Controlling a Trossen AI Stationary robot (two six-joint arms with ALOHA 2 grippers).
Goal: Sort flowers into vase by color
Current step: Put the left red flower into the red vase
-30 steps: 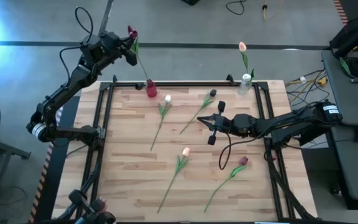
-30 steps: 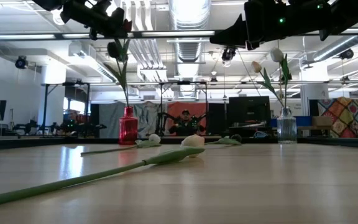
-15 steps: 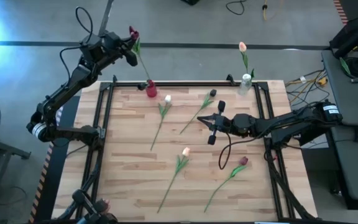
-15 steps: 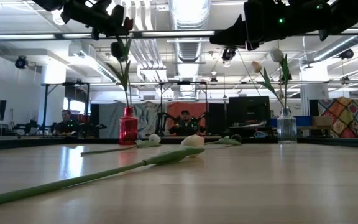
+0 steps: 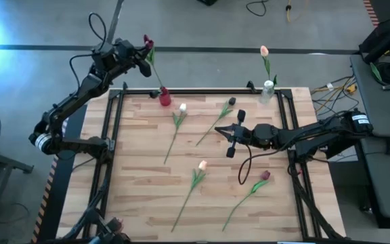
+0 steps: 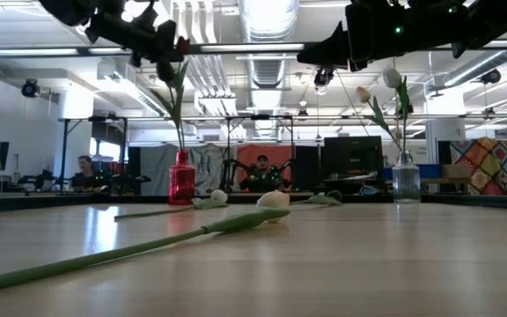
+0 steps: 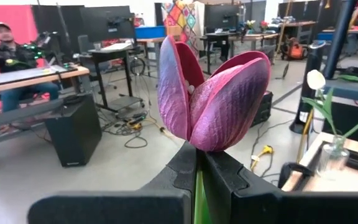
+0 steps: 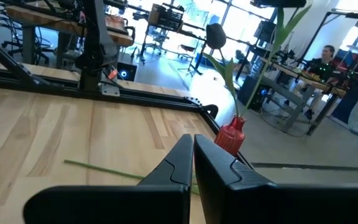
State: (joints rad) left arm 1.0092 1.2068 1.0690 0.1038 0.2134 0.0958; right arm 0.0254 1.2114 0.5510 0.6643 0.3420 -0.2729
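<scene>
My left gripper (image 5: pixel 143 55) is high above the table's far left corner, shut on a maroon tulip (image 7: pixel 210 99) whose stem runs down into the red vase (image 5: pixel 164 99). My right gripper (image 5: pixel 220 129) hovers shut over the table's middle right, touching nothing. On the wood lie a white tulip (image 5: pixel 183 107), a dark-headed one (image 5: pixel 231 102), a peach one (image 5: pixel 202 165) and a maroon one (image 5: pixel 265 175), each flat on stem and head. A peach tulip (image 5: pixel 264 51) stands in the clear vase (image 5: pixel 268 91). My left gripper pinches the maroon tulip's green stem (image 7: pixel 197 191) between its two fingers, right under the head. The head stands just beyond the fingertips. The tulip is lifted, slanting, with its stem's lower end in the red vase (image 6: pixel 180 179).
The black frame rail (image 5: pixel 208 90) runs along the far edge, between the two vases. People sit beyond the table (image 6: pixel 262 167), and one shows in the left wrist view (image 7: pixel 5 43). Bare wood lies along the table's left side and near edge.
My left gripper has shifted a little toward the table's right and the red vase, carrying the maroon tulip's head along. The stem's foot has stayed in the vase, and the stem now stands steeper. My right arm has kept still.
</scene>
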